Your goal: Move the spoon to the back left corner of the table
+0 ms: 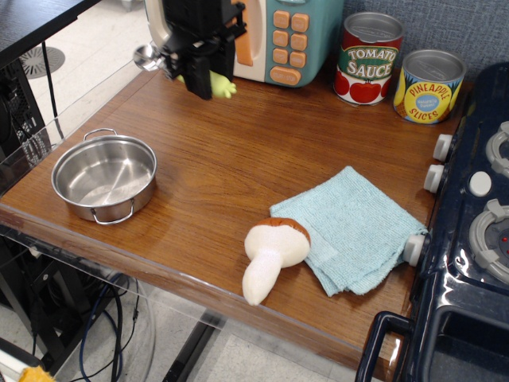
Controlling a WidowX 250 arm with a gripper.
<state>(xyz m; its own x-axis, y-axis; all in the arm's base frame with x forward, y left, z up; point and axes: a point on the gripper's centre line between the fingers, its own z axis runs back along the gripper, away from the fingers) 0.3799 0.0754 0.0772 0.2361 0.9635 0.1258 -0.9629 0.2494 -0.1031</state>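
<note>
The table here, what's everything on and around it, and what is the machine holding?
spoon: one, lime-green handle, silver bowl, held at back left corner
table: one, brown wood grain
pot: one, shiny steel, front left
plush mushroom: one, cream with brown cap, front edge
cloth: one, light blue, folded, right of mushroom
tomato sauce can: one, red, back
pineapple slices can: one, yellow and blue, back right
toy microwave: one, teal and cream, back
toy stove: one, dark blue, right
gripper: one, black, jaws closed on the spoon
</note>
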